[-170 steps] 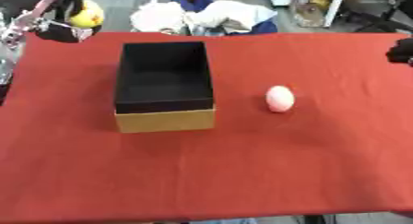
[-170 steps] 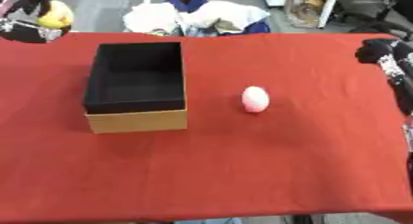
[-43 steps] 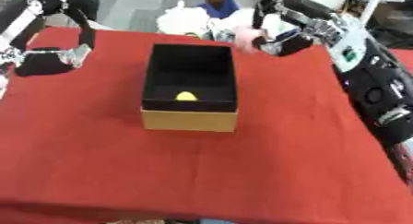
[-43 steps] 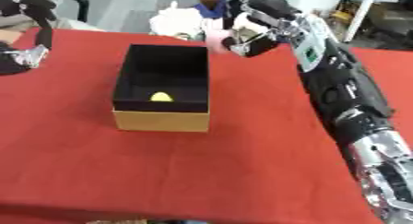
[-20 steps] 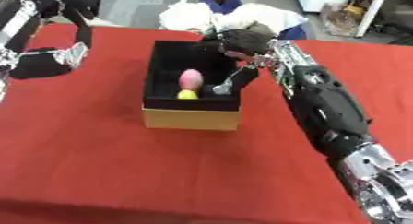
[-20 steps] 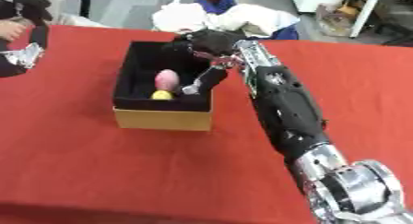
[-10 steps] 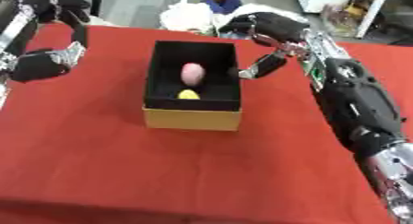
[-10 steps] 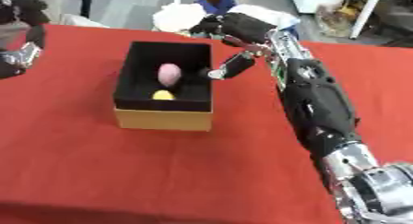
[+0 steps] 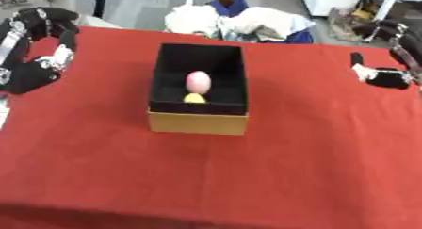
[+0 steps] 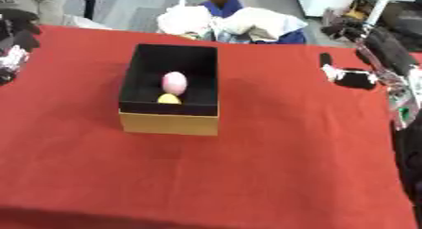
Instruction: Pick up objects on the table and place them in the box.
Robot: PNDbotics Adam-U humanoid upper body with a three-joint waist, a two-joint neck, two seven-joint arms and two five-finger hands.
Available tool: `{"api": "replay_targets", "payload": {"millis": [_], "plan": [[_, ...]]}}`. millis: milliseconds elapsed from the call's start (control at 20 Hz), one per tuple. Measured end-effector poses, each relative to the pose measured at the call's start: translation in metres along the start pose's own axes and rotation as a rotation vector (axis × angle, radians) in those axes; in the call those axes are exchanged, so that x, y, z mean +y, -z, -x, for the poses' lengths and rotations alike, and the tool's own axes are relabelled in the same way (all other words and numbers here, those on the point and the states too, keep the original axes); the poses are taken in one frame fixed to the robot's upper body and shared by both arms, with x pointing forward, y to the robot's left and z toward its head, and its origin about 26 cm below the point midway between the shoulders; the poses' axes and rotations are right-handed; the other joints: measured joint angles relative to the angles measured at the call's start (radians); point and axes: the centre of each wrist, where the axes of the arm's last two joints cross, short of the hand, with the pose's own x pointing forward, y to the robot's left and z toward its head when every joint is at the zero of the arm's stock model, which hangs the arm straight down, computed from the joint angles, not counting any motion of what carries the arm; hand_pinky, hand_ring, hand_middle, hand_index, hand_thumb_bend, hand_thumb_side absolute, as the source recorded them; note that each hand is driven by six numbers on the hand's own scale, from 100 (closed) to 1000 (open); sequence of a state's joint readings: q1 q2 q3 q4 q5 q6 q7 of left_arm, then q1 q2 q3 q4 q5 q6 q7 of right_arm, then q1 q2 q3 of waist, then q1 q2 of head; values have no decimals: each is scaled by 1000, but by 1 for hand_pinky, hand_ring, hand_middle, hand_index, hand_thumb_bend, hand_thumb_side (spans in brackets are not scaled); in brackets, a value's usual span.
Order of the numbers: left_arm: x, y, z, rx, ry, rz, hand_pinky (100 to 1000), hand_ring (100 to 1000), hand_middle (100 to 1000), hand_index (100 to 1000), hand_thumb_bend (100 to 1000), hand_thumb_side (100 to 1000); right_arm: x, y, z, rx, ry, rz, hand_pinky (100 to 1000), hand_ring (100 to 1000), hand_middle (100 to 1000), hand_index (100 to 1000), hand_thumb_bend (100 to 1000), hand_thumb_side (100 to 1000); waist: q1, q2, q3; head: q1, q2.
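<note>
Cardboard box, black-lined, holds smooth pink ball and yellow lump.

The box sits toward the table's far edge, holding a ball-shaped object just behind a smaller rounded object.

red table, black box, pink ball

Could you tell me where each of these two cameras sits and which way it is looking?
Left eye view: in the head, looking down at the box on the red table; left hand at left edge, right hand at right.
Right eye view: beside it, same downward look, scene shifted left.
Both share the pink ball and yellow object inside the box.
</note>
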State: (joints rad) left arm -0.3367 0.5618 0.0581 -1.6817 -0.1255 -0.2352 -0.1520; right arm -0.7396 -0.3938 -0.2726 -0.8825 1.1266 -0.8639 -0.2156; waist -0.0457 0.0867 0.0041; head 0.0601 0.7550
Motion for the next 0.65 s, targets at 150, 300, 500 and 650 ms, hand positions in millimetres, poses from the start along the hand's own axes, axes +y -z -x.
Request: {"api": "replay_targets", "payload": {"millis": [150,300,500,650], "plan": [[-3,-7,4,26,-30,-21,628,537,577,790,100,514,9,-34,3,104,30,73,741,652,649,830,100,499,0,0,-4,1,0],[-6,-14,11,61,-61,-38,627,535,574,788,100,522,18,-66,2,197,52,131,738,644,640,824,100,552,-1,-2,-4,4,0],[-7,-21,15,84,-92,-52,626,533,574,788,100,523,26,-95,-3,285,73,213,735,635,631,818,100,594,-1,-6,-3,4,0],[-8,-23,17,96,-100,-49,627,533,575,789,100,521,33,-107,-8,331,99,271,732,626,622,809,100,634,0,-6,-3,0,0]]}}
